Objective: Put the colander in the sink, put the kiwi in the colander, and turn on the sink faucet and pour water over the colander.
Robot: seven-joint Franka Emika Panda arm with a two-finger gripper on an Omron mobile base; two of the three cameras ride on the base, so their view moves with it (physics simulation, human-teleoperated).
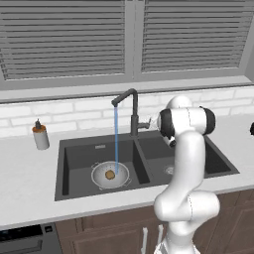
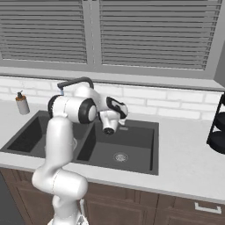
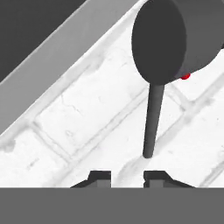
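The white-grey colander sits in the left basin of the dark sink, with the brown kiwi inside it. A thin blue stream of water falls from the black gooseneck sink faucet into the colander. In the hand view my gripper is open, its tips apart with nothing between them. The faucet's thin lever ends just above the right fingertip, and the faucet body looms behind. The arm hides the hand in the left base view.
A grey soap dispenser stands on the counter left of the sink. A black rack stands at the counter's far right. The right basin holds only its drain. White tile wall and window blinds lie behind the faucet.
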